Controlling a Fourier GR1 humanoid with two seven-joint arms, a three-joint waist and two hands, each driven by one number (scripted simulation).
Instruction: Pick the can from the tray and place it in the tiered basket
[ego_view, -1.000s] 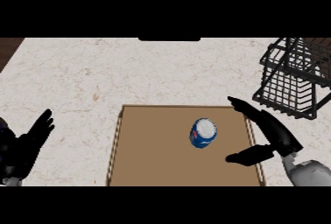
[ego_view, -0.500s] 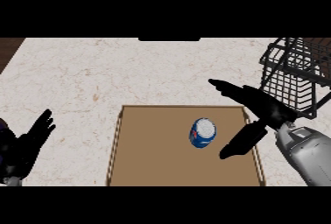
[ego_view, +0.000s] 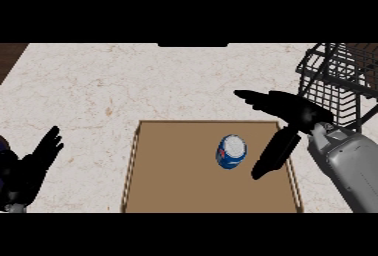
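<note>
Blue cylindrical can (ego_view: 230, 151) on flat brown tray (ego_view: 170, 185), right robot hand (ego_view: 291, 112) spread apart beside it

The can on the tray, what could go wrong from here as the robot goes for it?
The can stands upright and apart from the open right hand, so a sideways brush could topple it on the tray. The tiered basket sits close behind that hand; lifting could snag its wires.
</note>
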